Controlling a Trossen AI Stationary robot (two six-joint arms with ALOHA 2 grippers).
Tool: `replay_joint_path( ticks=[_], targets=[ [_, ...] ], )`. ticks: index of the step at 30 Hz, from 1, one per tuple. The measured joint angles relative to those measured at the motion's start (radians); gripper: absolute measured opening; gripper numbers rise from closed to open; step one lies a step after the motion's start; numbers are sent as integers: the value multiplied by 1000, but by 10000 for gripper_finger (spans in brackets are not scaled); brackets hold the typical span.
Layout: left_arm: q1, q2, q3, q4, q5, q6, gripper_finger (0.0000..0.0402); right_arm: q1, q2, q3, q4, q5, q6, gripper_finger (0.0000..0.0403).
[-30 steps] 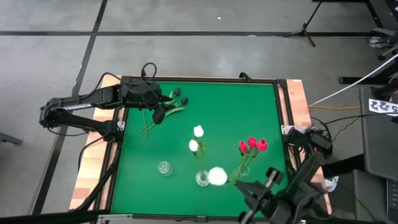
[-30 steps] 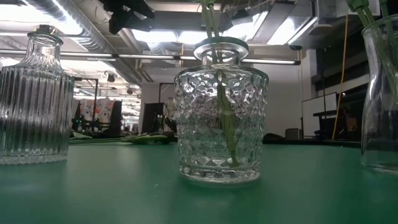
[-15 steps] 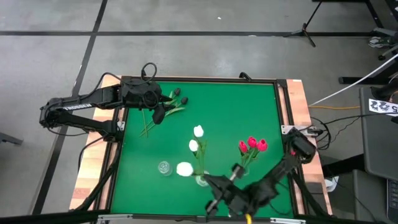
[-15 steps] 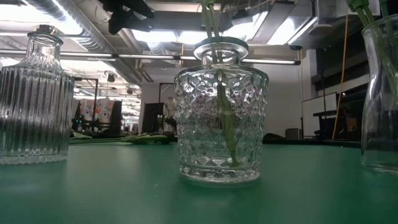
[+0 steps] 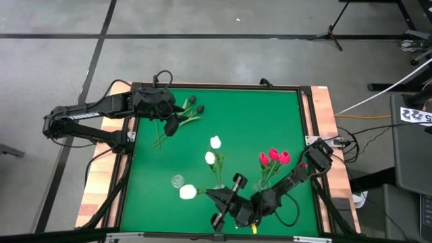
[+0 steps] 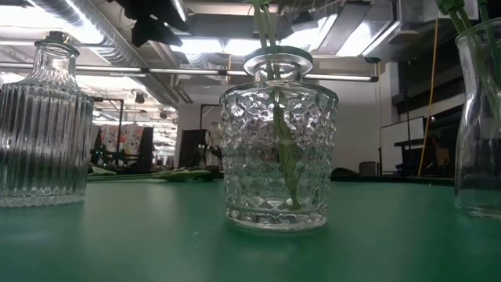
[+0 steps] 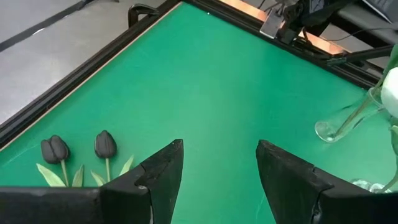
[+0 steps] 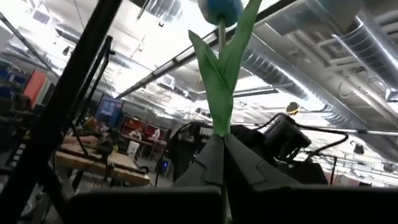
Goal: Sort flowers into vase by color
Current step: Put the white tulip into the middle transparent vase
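Observation:
My right gripper is shut on a white tulip near the table's near edge, its head just right of the empty ribbed vase. A diamond-cut vase holds two white tulips. A third vase holds red tulips. Black tulips lie flat on the green mat at the far left. My left gripper hovers open beside them. In the left wrist view two black heads show beyond the open gripper. My right gripper pinches the white tulip's green stem and leaves between its two shut fingers. The fingers come tilted upward from the table's right. The tulip is lifted clear, and its head points toward the table's left.
The three glass vases stand in a row near the near edge and show close up in the low view: the ribbed vase, the diamond-cut vase and the third vase. The mat's far middle and far right are bare green. A raised frame borders the mat.
My right gripper has swung toward the table's left along the near edge, carrying the white tulip. Its head has gone from right of the diamond-cut vase, across it, to beside the ribbed vase. The arm has turned with it.

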Motion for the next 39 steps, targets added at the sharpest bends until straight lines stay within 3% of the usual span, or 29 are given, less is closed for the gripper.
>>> replay_joint_path(
  ticks=[5,12,17,25,33,39],
  targets=[
    [0,0,0,2,0,-13,200,2,4,-3,3,-46,0,0],
    [0,0,0,7,0,-21,200,30,63,-3,-7,69,61,0],
    [0,0,0,16,0,-28,200,30,73,24,4,76,92,0],
    [-20,0,0,14,10,-31,200,80,78,93,0,79,3,0],
    [-165,-46,0,126,246,-31,200,112,55,303,0,66,-300,0],
    [-365,-126,0,336,264,-64,200,129,33,411,-1,5,-431,0]
  ],
)
